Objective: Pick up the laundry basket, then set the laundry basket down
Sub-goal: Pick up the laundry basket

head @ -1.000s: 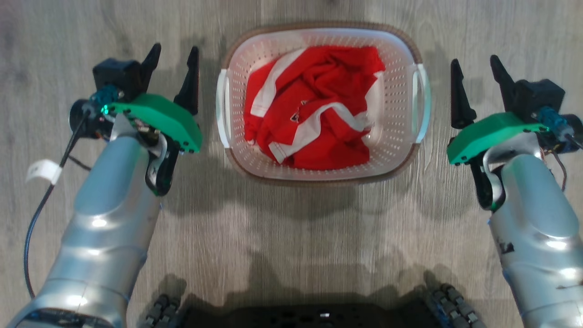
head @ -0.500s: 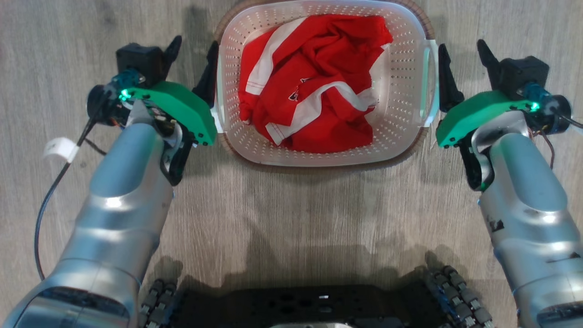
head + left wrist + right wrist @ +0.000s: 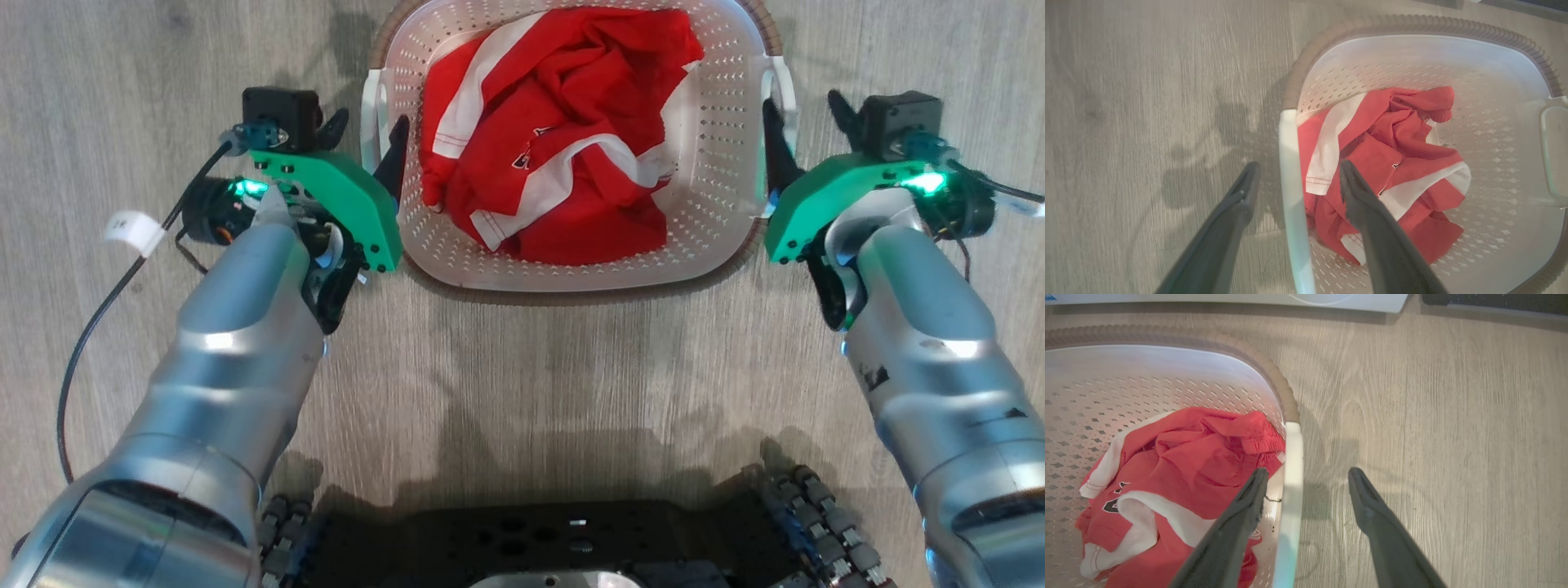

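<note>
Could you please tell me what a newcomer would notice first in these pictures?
The crumpled red and white garment draws the eye first, lying in the white perforated laundry basket on the wooden floor at the top centre of the head view. Next come the two open grippers: the left gripper straddles the basket's left handle and the right gripper its right handle, one finger inside and one outside.

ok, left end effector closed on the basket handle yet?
Open. Left end effector fingers straddle the laundry basket handle: one outside, one inside over the red garment, gaps both sides.
</note>
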Controlling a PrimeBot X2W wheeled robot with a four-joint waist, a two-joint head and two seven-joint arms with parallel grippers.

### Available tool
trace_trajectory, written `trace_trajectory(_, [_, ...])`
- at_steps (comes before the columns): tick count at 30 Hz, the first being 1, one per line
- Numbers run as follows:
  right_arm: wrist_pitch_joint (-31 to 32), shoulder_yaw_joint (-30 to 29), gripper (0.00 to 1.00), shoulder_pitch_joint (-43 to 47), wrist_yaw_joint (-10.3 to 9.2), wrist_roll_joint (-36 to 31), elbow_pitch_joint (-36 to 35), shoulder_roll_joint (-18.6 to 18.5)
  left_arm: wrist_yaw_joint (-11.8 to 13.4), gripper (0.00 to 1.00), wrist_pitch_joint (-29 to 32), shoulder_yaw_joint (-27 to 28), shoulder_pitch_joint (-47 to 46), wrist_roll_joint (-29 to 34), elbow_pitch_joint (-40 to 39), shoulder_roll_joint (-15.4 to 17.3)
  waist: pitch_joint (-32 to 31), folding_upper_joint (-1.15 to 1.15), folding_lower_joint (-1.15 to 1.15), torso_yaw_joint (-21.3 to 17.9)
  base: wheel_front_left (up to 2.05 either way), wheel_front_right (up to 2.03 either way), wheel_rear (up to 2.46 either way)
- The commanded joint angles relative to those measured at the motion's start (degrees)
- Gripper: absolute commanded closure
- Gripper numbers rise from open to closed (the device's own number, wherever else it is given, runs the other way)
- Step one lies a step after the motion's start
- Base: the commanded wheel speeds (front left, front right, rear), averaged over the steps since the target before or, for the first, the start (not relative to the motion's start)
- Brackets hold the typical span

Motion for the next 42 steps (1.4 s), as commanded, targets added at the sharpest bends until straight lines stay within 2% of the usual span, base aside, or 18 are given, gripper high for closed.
trace_trajectory(1, [0.37,1.92,0.00,0.86,-0.09,0.96,0.95,1.50,-0.35,0.00,1.01,0.06,0.08,-1.45,0.14,1.31,0.02,0.00,0.00,-0.10,0.00,0.00,0.00])
trace_trajectory(11, [3.25,8.42,0.00,-3.32,-0.09,6.49,8.10,2.02,-0.36,0.00,8.61,-4.83,-1.41,-10.16,2.14,1.88,-0.10,0.00,0.00,-0.25,0.00,0.00,0.00])
trace_trajectory(21, [6.91,12.95,0.00,-5.56,-0.09,12.13,11.18,2.35,-0.36,0.00,14.97,-10.10,-2.39,-16.19,2.33,3.30,0.08,0.00,0.00,-0.53,0.00,0.00,0.00])
trace_trajectory(22, [7.14,13.35,0.06,-5.77,-0.09,12.60,11.30,2.37,-0.36,0.00,15.40,-10.40,-2.58,-16.79,2.51,3.48,0.18,0.00,0.00,-0.56,0.00,0.00,0.00])
trace_trajectory(23, [7.36,13.78,0.36,-5.95,-0.09,13.07,11.38,2.38,-0.36,0.00,16.18,-10.71,-2.70,-17.44,2.76,3.56,0.25,0.00,0.00,-0.58,0.00,0.00,0.00])
trace_trajectory(24, [7.96,14.29,1.00,-6.04,-0.09,13.68,11.42,2.40,-0.36,0.06,16.67,-10.99,-2.86,-18.01,2.97,3.71,0.28,0.00,0.00,-0.59,0.00,0.00,0.00])
trace_trajectory(25, [8.66,14.84,1.00,-6.14,-0.09,14.16,11.54,2.42,-0.36,0.58,16.64,-11.10,-3.11,-18.49,3.30,3.95,0.33,0.00,0.00,-0.61,0.00,0.00,0.00])
trace_trajectory(26, [8.83,15.23,1.00,-6.30,-0.09,14.65,11.48,2.41,-0.36,1.00,17.24,-11.24,-3.29,-19.05,3.78,3.96,0.41,0.00,0.00,-0.65,0.00,0.00,0.00])
trace_trajectory(42, [10.00,19.66,1.00,-7.52,-0.09,19.88,12.28,0.65,-0.36,1.00,16.87,-14.28,-5.04,-23.46,5.63,3.97,-0.15,0.00,0.00,-0.17,0.00,0.00,0.00])
